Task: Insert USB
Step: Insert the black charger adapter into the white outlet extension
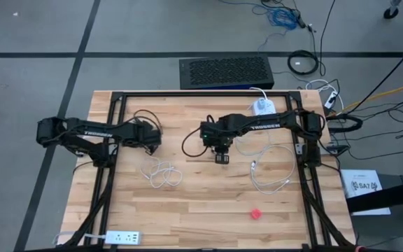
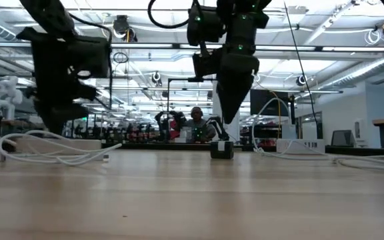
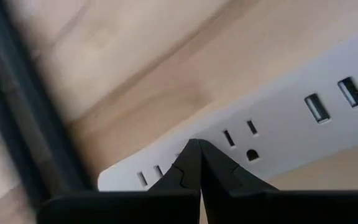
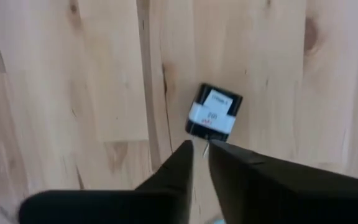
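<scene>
From where I stand, the thing that matters is the small black block with a white label (image 4: 214,112), lying flat on the pale wooden plank table (image 1: 208,210) near its middle. I take it for the USB piece to be plugged in, though the far views leave it too small to be sure which end carries the connector. It looks light, rigid and smooth-sided, the sort of thing that skates on wood if nudged and twists if pinched off-centre. The sensible hold would be across its two long flat sides, squarely, leaving the plug end free.

The right gripper (image 4: 199,151) hangs just above that block, fingertips nearly together with only a thin slit between them, and nothing is in them; they sit just beside the block's near edge, not around it. Tips that close would likely have to spread before they could straddle it.

The left gripper (image 3: 196,163) is clenched empty, well to the left of the block, its wrist view looking onto a white power strip with USB ports (image 3: 272,127). A loose coil of white cable (image 1: 161,172) lies between the left arm and the block, and another white cable (image 1: 270,175) curls on the block's right.
</scene>
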Robot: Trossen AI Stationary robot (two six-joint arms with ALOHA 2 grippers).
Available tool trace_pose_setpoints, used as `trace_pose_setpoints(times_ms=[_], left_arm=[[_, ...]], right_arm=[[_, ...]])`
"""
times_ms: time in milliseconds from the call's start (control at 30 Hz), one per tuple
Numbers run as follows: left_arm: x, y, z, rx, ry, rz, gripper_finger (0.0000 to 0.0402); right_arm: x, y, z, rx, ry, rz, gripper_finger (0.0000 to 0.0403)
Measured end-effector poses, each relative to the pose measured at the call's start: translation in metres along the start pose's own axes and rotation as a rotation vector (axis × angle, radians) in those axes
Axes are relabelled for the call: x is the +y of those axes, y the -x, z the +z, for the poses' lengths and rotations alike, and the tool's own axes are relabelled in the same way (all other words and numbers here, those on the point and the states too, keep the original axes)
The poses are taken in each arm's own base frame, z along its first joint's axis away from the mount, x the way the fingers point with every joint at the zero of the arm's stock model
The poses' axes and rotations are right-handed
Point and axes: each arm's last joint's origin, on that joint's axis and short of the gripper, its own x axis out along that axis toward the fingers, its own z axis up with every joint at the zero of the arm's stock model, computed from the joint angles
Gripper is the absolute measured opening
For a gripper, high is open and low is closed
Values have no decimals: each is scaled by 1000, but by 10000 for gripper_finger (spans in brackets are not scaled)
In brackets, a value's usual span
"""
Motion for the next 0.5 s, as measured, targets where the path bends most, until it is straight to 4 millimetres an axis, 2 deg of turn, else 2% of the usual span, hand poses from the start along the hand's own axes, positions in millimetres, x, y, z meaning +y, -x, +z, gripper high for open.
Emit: trace_pose_setpoints(times_ms=[133,333,400,500], left_arm=[[-11,1,11,-89,1,-138,2],[-26,4,25,-193,-6,-315,2],[-31,2,29,-218,-11,-340,2],[-39,-3,34,-242,-19,-359,2]], right_arm=[[2,0,-2,26,6,2,8],[13,10,-8,40,32,7,3],[17,15,-5,-4,38,7,1],[22,21,10,-182,24,11,2]])
